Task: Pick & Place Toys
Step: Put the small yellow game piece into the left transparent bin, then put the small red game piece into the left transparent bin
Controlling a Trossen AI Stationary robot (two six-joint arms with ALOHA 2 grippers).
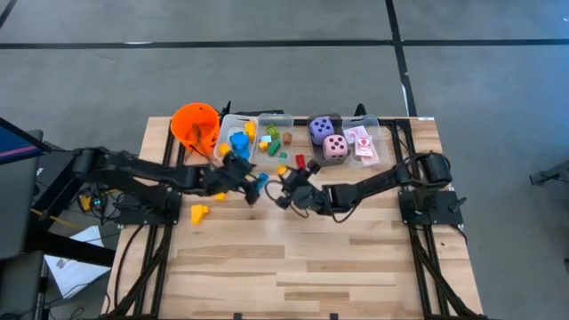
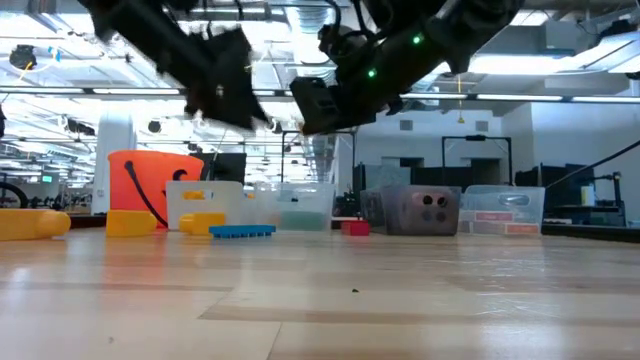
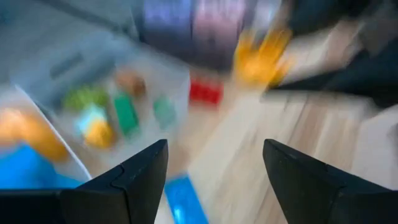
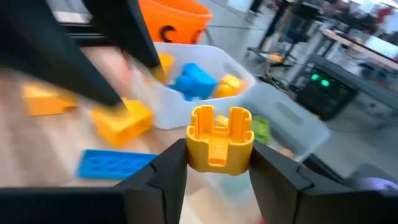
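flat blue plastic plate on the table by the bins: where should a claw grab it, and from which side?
Grip the flat blue plastic plate across its two long edges, coming straight down from above. It lies flat and low on the wooden table, so a side approach has little to catch; likely only the narrow span fits between the fingers. The open left claw hangs nearest; the right claw holds a yellow plastic block.

Both arms are showing as dark, jointed links: left arm (image 1: 142,169) at frame left, right arm (image 1: 391,178) at frame right. Black cables are trailing beside each base. Green indicator lights are glowing on one wrist (image 2: 385,60), upper centre, low view. Fingers (image 3: 134,180) are appearing black, wedge-shaped.
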